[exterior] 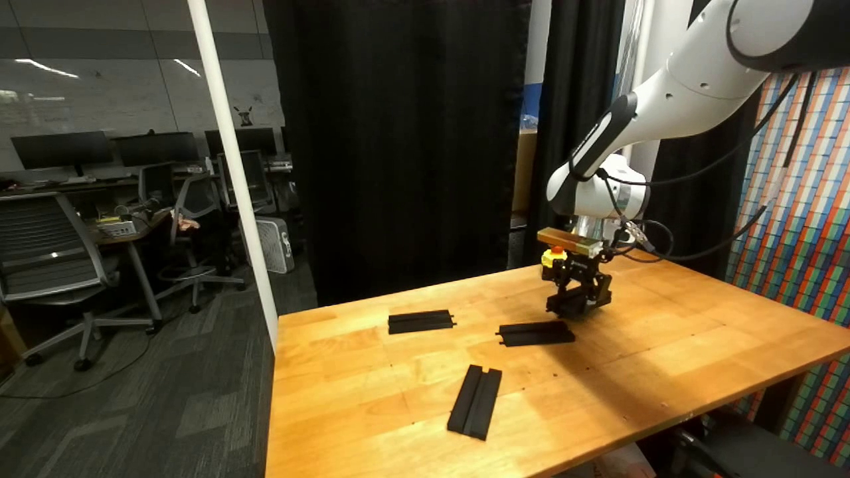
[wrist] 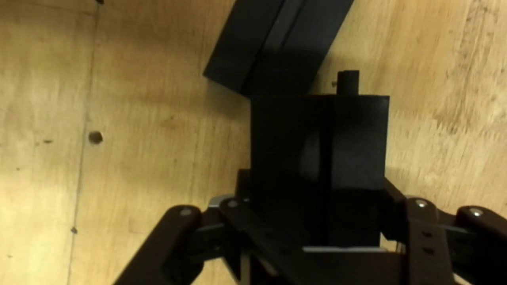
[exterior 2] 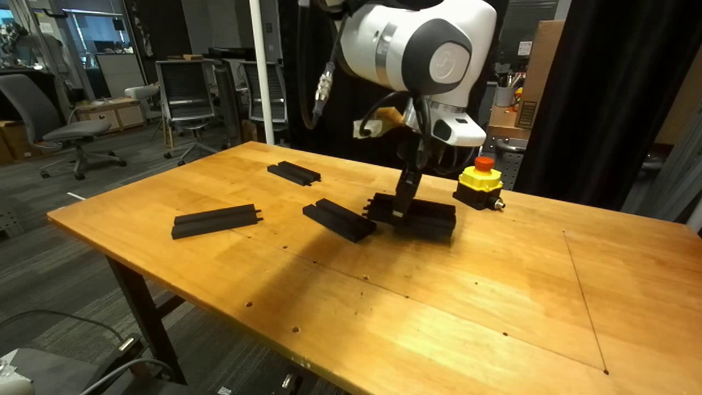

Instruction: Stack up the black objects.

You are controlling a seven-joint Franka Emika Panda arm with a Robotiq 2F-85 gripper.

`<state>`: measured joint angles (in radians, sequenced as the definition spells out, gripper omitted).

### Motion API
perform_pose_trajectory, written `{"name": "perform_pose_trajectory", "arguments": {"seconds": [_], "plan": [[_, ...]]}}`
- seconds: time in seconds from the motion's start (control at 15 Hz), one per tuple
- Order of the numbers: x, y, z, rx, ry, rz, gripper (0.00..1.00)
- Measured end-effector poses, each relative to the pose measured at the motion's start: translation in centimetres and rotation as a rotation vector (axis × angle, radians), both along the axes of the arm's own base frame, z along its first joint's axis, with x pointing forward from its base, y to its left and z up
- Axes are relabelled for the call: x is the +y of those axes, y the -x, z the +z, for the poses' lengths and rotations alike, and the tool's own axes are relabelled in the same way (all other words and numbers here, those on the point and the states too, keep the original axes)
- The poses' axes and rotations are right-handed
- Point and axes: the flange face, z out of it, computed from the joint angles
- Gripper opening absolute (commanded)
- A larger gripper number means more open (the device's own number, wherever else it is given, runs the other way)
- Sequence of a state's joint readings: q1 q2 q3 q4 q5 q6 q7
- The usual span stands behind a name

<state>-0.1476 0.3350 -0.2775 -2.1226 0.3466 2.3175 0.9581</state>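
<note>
My fingers [exterior 2: 407, 189] are closed around one black bar [wrist: 354, 138]. They stand apart only as far as this bar is wide, and in the wrist view there is one finger at each of its long sides. The bar looks level, with its groove turned upwards. In the wrist view it extends from me towards twelve o'clock, where a small peg shows at its end. Whether its underside is upon another bar or above the bare counter [exterior 2: 417, 329], I cannot tell, because everything there is very dark.

Three more bars lie flat on the counter, apart from one another. In an exterior view, reckoned from the bar which I hold, the nearest bar [exterior 2: 339, 220] is at nine o'clock, just beside it. In the wrist view, my bar covers a part of this neighbour; whether the two are touching, I cannot say. The farthest bar [exterior 2: 217, 221] is also at nine o'clock, well apart, and its two pegs point to three o'clock. The fourth bar [exterior 2: 293, 173] is towards ten o'clock, also well apart.

At two o'clock, near my bar, a yellow box with a red button [exterior 2: 480, 180] stands upright. The white arm [exterior 2: 411, 49] is above me, at twelve o'clock.
</note>
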Motion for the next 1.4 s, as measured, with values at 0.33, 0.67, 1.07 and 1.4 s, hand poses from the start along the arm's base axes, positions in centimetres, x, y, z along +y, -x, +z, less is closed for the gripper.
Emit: {"name": "perform_pose_trajectory", "arguments": {"seconds": [0.33,0.67,1.07,1.4], "plan": [[6.0,0.6,1.9,0.017,-0.013,-0.051,0.46],[10.8,0.1,1.4,-0.010,-0.053,-0.084,0.46],[13.2,1.1,-0.6,-0.091,-0.080,-0.211,0.46],[13.4,2.1,-1.5,-0.116,-0.065,-0.286,0.46]]}}
